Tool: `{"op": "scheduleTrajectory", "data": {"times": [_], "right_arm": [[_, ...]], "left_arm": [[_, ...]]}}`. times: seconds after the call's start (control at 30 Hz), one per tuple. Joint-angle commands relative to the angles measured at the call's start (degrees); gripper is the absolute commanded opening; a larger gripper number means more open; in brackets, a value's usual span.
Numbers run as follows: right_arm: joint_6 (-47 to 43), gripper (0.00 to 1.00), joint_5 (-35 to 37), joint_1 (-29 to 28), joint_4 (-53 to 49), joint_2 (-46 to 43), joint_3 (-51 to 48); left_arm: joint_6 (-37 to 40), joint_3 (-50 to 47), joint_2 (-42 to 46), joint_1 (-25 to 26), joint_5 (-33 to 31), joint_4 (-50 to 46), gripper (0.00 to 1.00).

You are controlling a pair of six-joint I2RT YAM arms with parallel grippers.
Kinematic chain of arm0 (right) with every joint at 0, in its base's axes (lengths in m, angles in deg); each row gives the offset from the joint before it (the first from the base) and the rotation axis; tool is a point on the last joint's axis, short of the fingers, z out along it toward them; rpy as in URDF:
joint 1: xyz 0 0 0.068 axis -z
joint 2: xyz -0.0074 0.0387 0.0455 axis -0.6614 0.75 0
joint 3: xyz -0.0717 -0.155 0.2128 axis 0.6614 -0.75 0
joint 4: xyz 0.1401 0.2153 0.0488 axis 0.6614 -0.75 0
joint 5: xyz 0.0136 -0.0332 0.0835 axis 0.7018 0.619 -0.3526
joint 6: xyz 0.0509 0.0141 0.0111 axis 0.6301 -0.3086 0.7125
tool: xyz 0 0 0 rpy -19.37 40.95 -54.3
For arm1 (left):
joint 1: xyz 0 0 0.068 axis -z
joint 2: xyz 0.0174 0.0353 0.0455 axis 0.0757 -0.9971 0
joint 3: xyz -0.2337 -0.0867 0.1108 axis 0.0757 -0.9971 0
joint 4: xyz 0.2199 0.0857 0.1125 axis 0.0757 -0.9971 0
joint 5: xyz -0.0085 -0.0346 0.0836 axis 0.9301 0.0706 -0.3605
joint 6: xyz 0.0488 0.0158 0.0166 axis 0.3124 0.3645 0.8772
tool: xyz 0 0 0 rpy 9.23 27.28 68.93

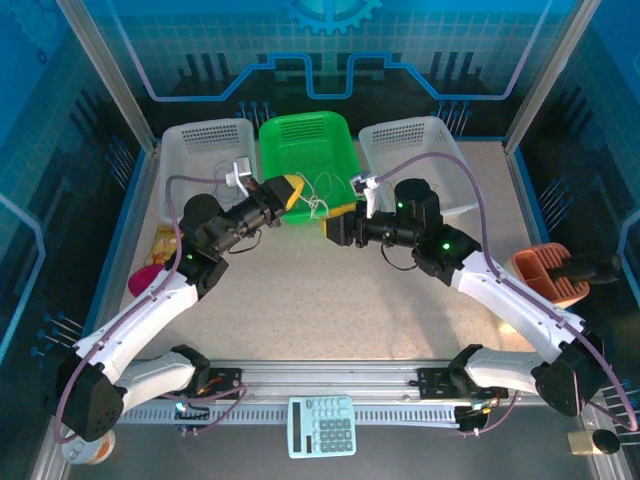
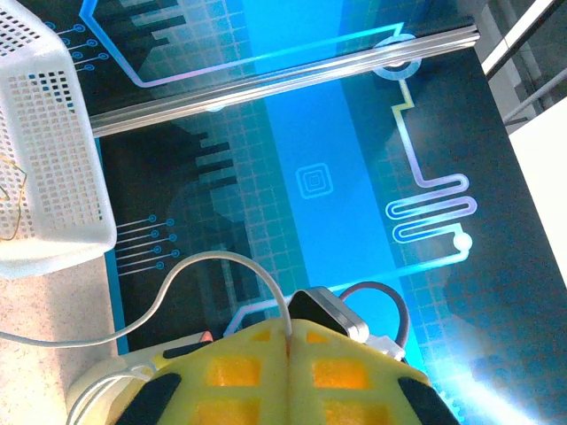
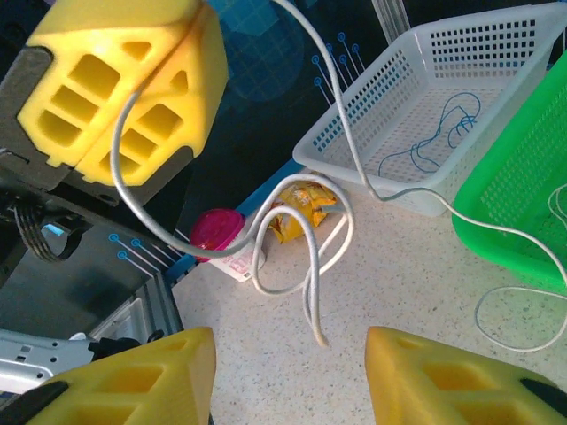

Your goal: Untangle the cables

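From high above the near edge of the table (image 1: 330,300) we look down on all of it, the green basket (image 1: 305,150) at its back. Our right wrist camera sits high, close before that basket, facing past the right gripper (image 3: 291,354) toward the white basket (image 3: 425,106) left of it; both views share these baskets. Our left wrist camera, just left of the green basket, tilts up past the left gripper (image 2: 288,328) at the blue wall (image 2: 337,177).

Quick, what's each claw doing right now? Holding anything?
Left gripper: closed, holding a white cable.
Right gripper: open, holding nothing.
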Motion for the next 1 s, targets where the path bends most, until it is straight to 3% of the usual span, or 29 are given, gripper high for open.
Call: {"op": "scheduleTrajectory", "data": {"times": [0.0, 0.1, 0.23, 0.4, 0.57, 0.87, 0.97], "right_arm": [[1.85, 0.45, -1.75, 1.45, 4.06, 1.38, 1.89], [3.04, 0.34, -2.29, 2.00, 5.38, 2.67, 2.37], [5.01, 0.00, -2.30, 2.98, 6.73, 3.52, 2.27], [9.44, 0.00, 8.15, 5.91, 3.55, 0.08, -1.43], [20.20, 0.00, 20.79, 11.19, 2.17, -7.84, -10.97], [25.65, 0.00, 34.67, 12.67, -3.61, -18.21, -16.90], [24.76, 0.00, 34.36, 13.54, -6.37, -19.13, -16.87]], "left_arm": [[-0.77, 2.10, 0.21, 0.26, 1.40, 3.39, 0.00], [-0.63, 1.91, 0.46, 0.24, 1.41, 3.18, 0.00], [-0.56, 1.38, 0.78, 0.26, 0.94, 2.84, 0.00], [0.86, 1.71, 1.69, -1.27, 0.27, 1.31, 0.00], [2.07, 1.39, 5.02, -5.44, -1.65, -0.39, 0.00], [4.02, 0.92, 8.90, -8.97, -3.33, -5.03, 0.00], [5.35, 2.82, 9.14, -10.35, -3.12, -6.95, 0.00]]}}
